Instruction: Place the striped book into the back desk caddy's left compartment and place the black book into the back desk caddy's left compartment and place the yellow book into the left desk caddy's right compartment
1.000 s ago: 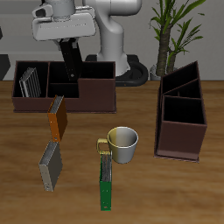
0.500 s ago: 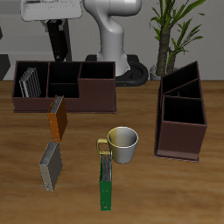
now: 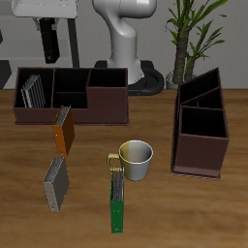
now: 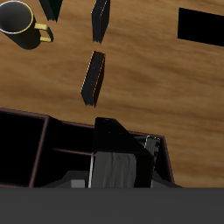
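My gripper hangs high above the back desk caddy, shut on the black book, which hangs upright below it. The wrist view has the black book reaching down toward the caddy, and my fingers are hidden there. The striped book stands upright in the caddy's end compartment, below the gripper. The yellow book lies on the table just in front of this caddy, also seen as the yellow book. The left desk caddy stands apart at the table's other side.
A grey book and a green book lie near the table's front edge. A white mug stands mid-table beside the green book. A potted plant rises behind the left desk caddy.
The gripper rose with the black book and moved sideways from over the caddy's middle toward the end compartment holding the striped book. Nothing on the table moved.
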